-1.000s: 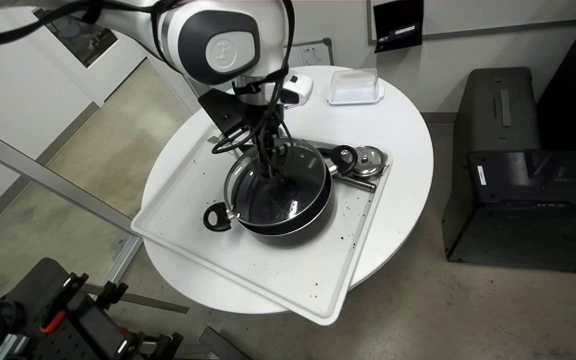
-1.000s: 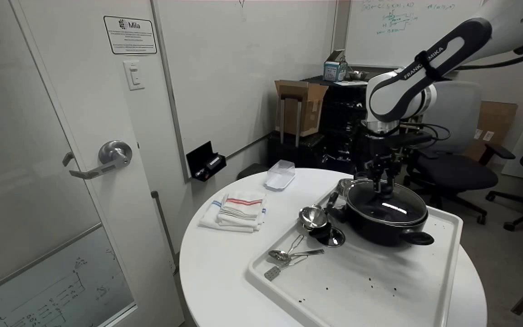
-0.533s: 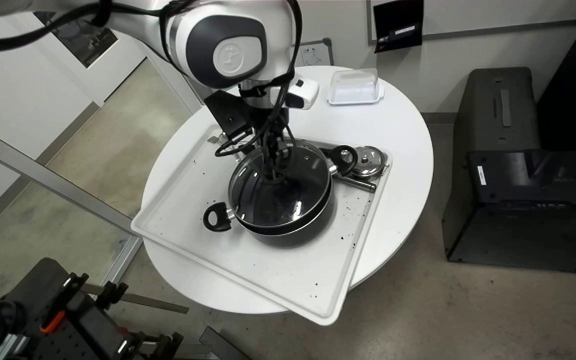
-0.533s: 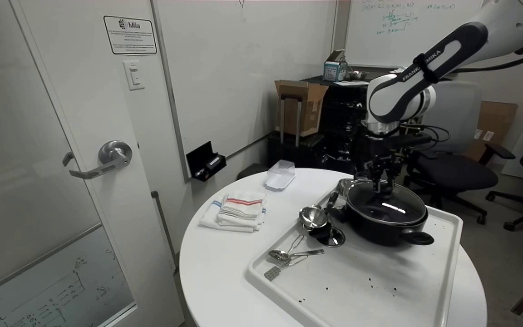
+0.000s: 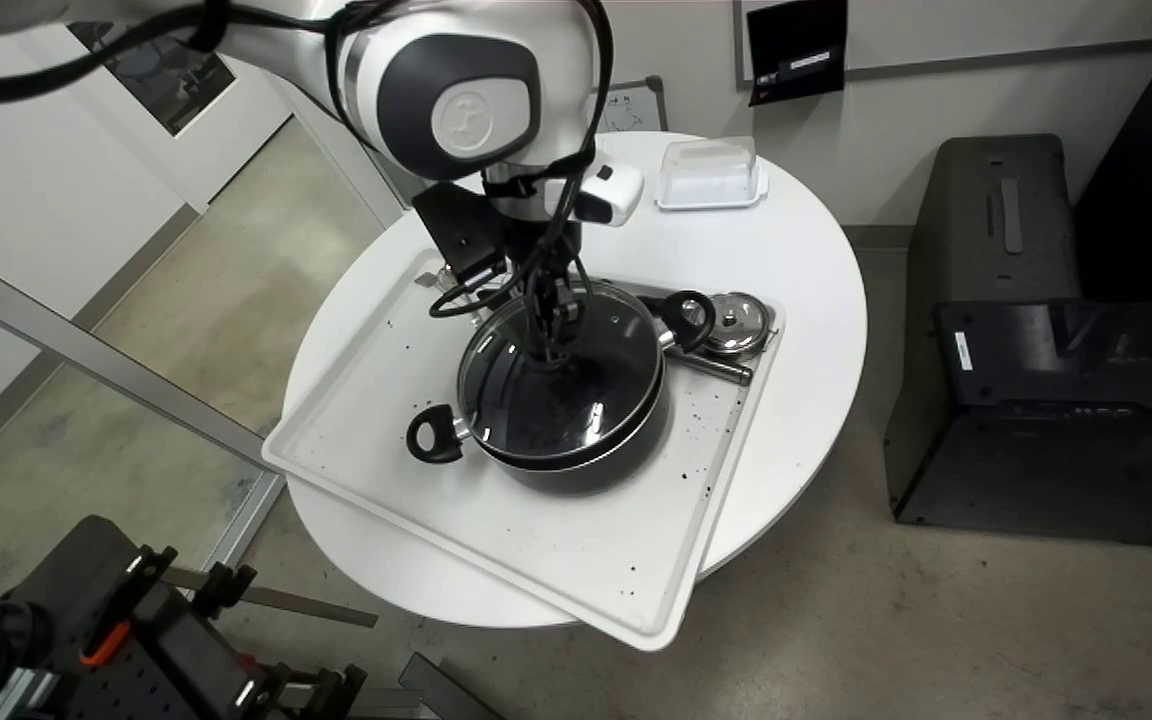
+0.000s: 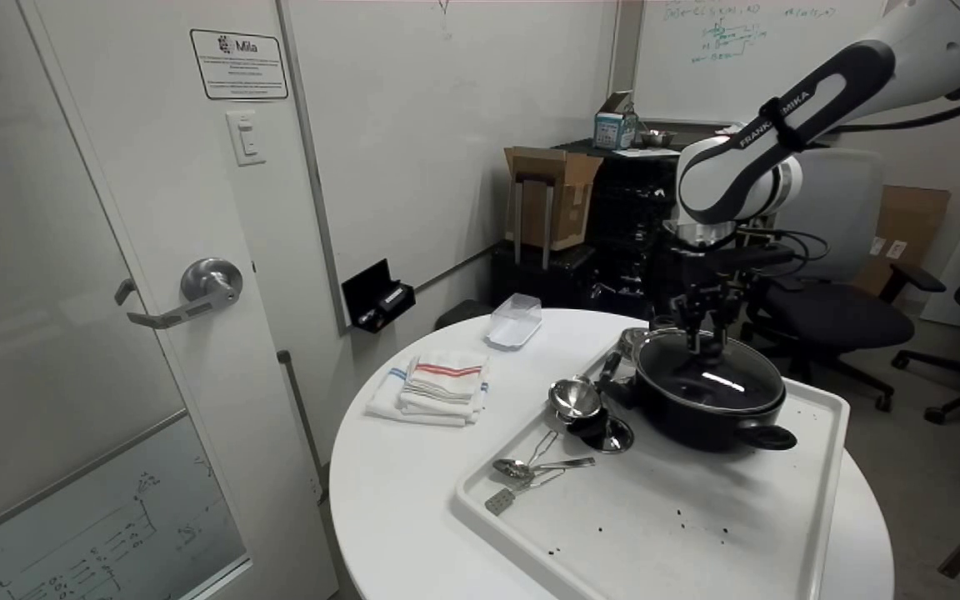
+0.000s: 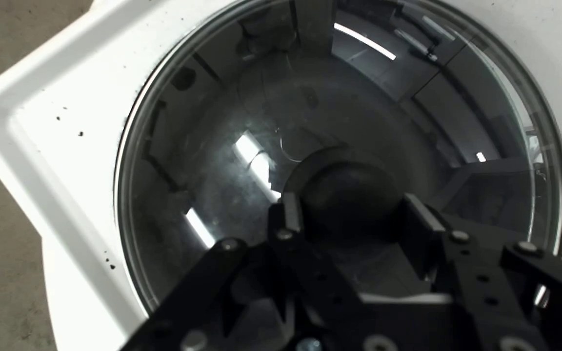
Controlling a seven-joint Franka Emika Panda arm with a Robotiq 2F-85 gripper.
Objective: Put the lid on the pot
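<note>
Lid (image 5: 536, 410): over the pot (image 5: 586, 478); in an exterior view a crescent of dark pot interior shows past its edge, full seating not confirmed
Gripper (image 7: 349, 214): fingers (image 7: 291, 212) parted by the width of the lid's knob (image 7: 351, 187), apparently holding it
Glass (image 7: 222, 161): judged stiff, slick, breakable, of moderate weight
Knob: best hold, central, likely less slippery than glass
</note>
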